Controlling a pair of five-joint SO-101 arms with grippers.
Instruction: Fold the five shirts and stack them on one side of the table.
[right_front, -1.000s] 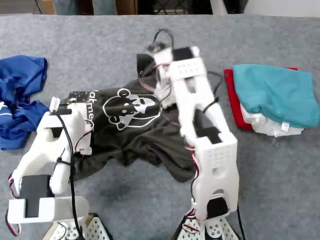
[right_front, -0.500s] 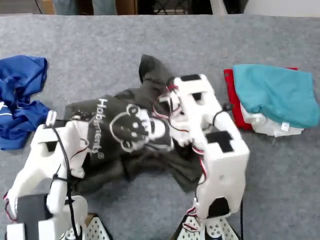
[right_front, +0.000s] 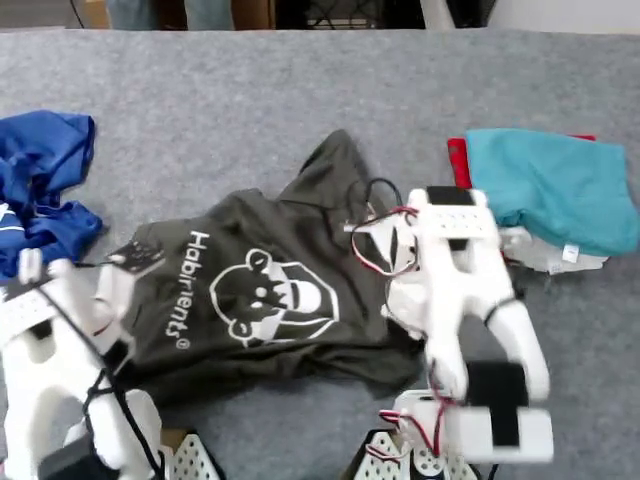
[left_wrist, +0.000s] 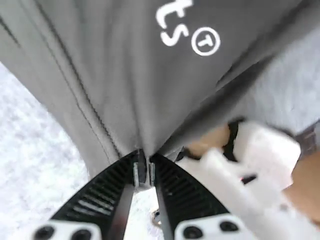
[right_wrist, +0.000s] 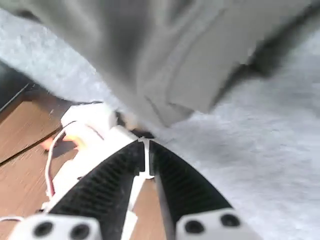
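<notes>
Step in hand: I judge this to be spreading the dark shirt (right_front: 260, 290) flat before its first fold.
Landmark: the stack (right_front: 545, 190) of folded shirts, teal over white over red.
Shirt position: it lies print up on the surface (right_front: 200, 80), near the stack and, as far as I can see, not touching it.
Left hand (left_wrist: 143, 164): closed on the shirt's hem, at the corner farthest from the stack.
Right hand (right_wrist: 145, 148): closed, with the tips meeting at the cloth edge on the corner nearest the stack. I judge no cloth is pinched, as the edge lies just beyond the tips.
Blue shirt (right_front: 40, 200): crumpled and well apart from the stack, beyond the dark shirt. It is not yet folded.
Tension: once the right hand has the cloth too, I should pull both corners evenly and keep the hem straight between the hands, because an uneven pull is likely to skew the print.
Bunched peak (right_front: 330, 165): cloth is gathered at the shirt end opposite the gripped hem, near the stack. It probably needs smoothing before any fold.
Edge caution: the floor (right_wrist: 30, 135) shows past my right hand, so I should not draw the hem off the surface.
Release: I should lower the hem flat and only then open both hands together.
Risk: once the right hand has the cloth, a thin pinch there may slip, and I should re-grip deeper if it does.
</notes>
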